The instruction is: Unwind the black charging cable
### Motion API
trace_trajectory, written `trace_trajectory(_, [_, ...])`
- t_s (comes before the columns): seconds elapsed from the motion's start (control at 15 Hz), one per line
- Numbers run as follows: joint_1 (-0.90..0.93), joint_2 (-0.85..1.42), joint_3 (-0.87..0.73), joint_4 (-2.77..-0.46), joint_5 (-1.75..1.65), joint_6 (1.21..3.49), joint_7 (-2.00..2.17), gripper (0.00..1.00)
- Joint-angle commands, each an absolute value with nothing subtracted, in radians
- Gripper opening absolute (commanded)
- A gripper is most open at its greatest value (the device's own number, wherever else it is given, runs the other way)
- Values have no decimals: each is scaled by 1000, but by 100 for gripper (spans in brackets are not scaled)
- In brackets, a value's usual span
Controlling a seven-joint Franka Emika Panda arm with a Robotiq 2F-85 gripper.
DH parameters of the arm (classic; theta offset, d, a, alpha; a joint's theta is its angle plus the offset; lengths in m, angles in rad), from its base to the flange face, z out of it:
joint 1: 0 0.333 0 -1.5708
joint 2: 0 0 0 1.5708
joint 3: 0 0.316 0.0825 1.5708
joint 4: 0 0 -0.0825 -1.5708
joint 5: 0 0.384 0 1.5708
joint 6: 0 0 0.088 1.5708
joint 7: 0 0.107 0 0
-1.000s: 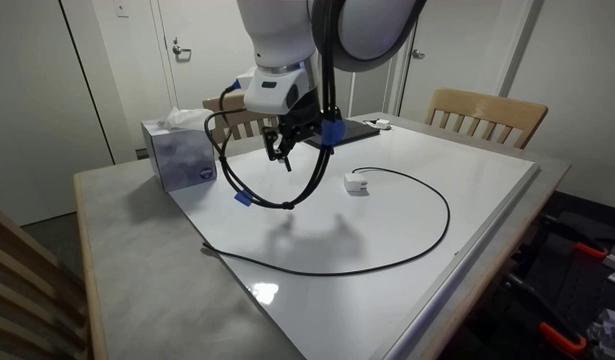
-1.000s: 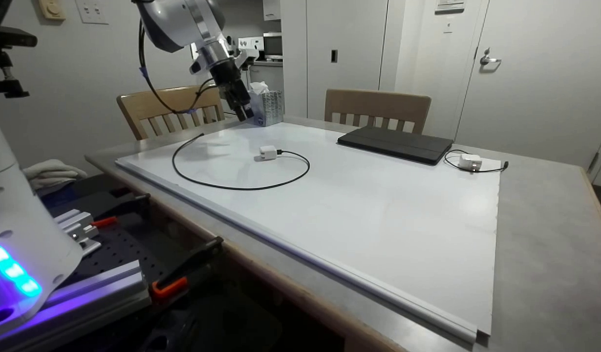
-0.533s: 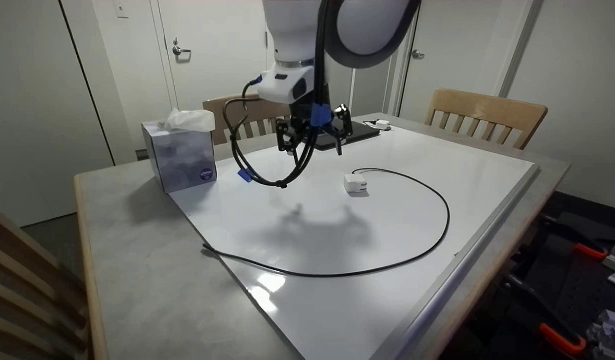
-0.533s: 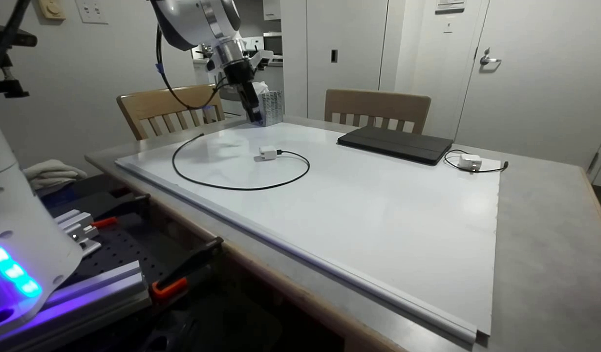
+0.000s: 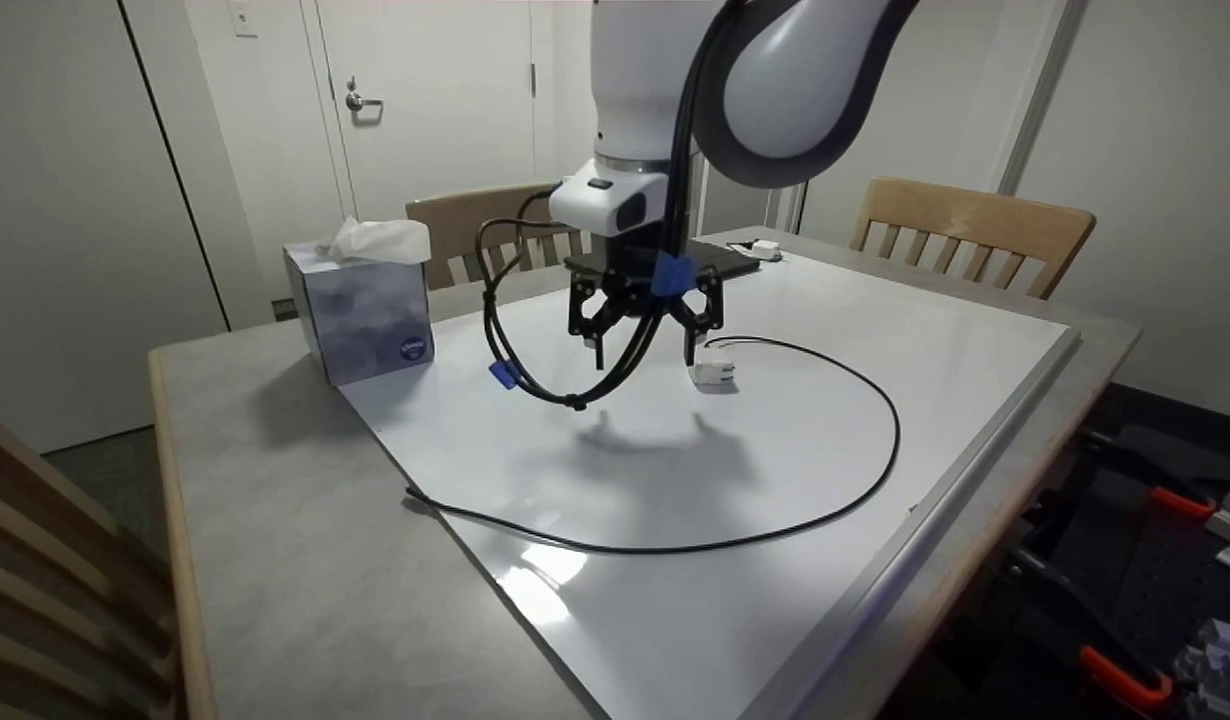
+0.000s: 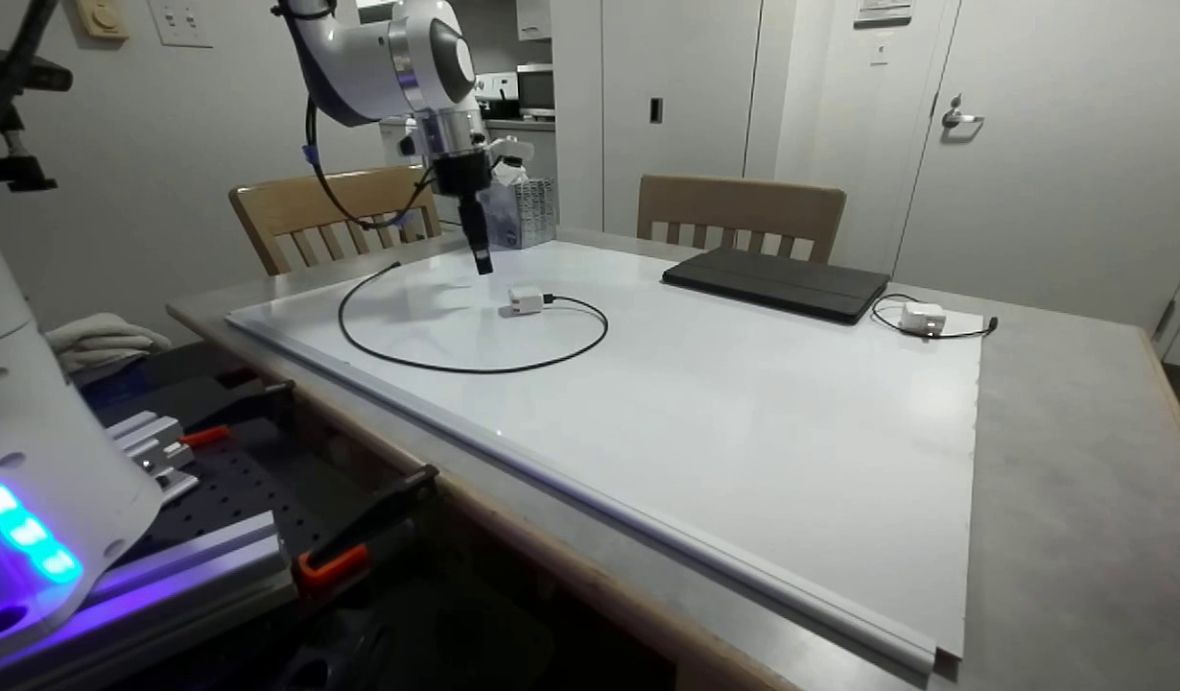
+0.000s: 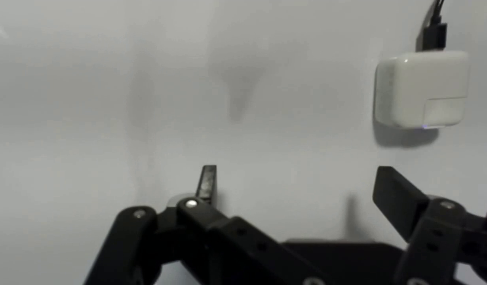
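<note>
The black charging cable (image 5: 675, 549) lies on the white board in a wide open curve; it also shows in an exterior view (image 6: 480, 371). One end is plugged into a white charger block (image 5: 713, 371), also seen in an exterior view (image 6: 527, 299). The other end reaches the board's edge. In the wrist view the charger block (image 7: 425, 91) and cable plug (image 7: 434, 36) are at upper right. My gripper (image 7: 297, 178) is open and empty. It hangs above the board beside the charger block in both exterior views (image 5: 644, 355) (image 6: 483, 267), not touching the cable.
A tissue box (image 5: 368, 310) stands at the board's edge. A flat dark pad (image 6: 777, 281) lies on the board near a second white charger block (image 6: 923, 319) with a thin black cord. A metal rail (image 6: 590, 485) runs along one board edge. Chairs surround the table.
My gripper has come lower and moved away from the tissue box toward the charger block, turning to point more straight down. The cable and charger block have not moved.
</note>
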State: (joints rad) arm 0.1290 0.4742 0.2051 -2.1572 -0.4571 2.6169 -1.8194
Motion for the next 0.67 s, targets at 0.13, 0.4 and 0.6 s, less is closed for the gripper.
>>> trace_trajectory(0.13, [91, 442, 233, -2304, -385, 2803, -1839, 100])
trace_trajectory(0.4, [124, 476, 211, -2247, -405, 2747, -1822, 100])
trace_trajectory(0.6, [145, 458, 198, -2258, -400, 2694, -1765, 100])
